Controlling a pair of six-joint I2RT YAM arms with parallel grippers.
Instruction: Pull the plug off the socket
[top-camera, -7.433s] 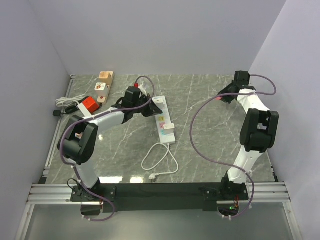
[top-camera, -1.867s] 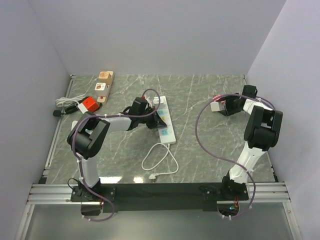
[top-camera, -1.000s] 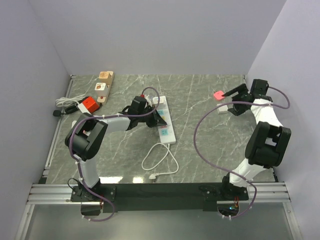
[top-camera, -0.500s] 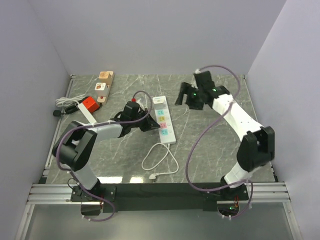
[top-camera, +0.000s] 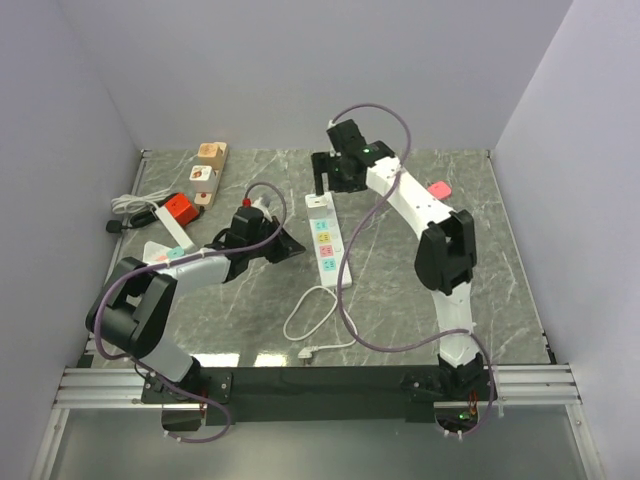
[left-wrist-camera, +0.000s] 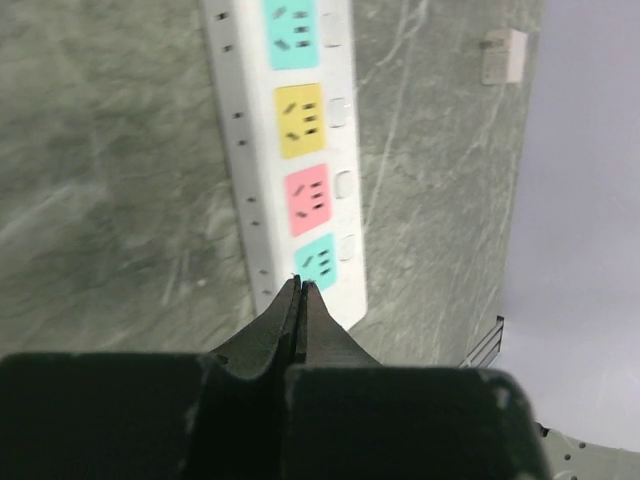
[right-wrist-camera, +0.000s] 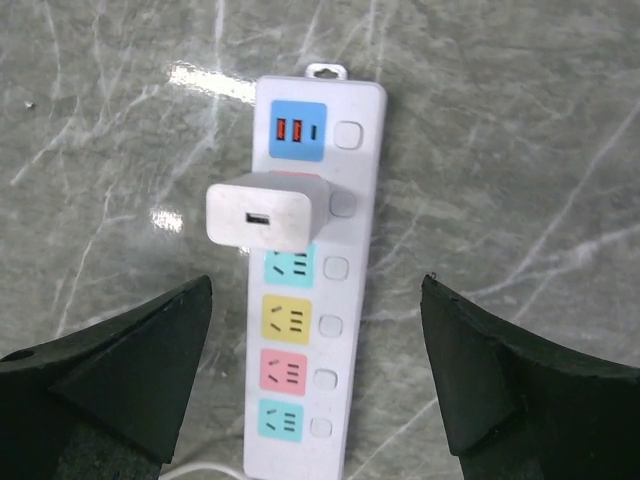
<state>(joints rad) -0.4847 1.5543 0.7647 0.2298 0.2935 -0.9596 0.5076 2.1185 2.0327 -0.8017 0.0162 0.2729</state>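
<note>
Plainly, the white square plug block (right-wrist-camera: 268, 217) sits seated near the 12 o'clock end of the long white socket strip (right-wrist-camera: 345, 290) on the grey marble counter (right-wrist-camera: 500, 120). The right tool (right-wrist-camera: 315, 285) hovers spread above it. The left tool (left-wrist-camera: 300, 290), pressed together, points at the strip's 6 o'clock end. The plug is probably light, rigid and smooth, so pinch its flat flanks and pull straight up.

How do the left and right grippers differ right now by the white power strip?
The left gripper has its fingers pressed shut; the right gripper has them wide open. The left gripper points at the near end of the white power strip; the right gripper hangs over its far end, above the white adapter. Both have black fingers and hold nothing.
</note>
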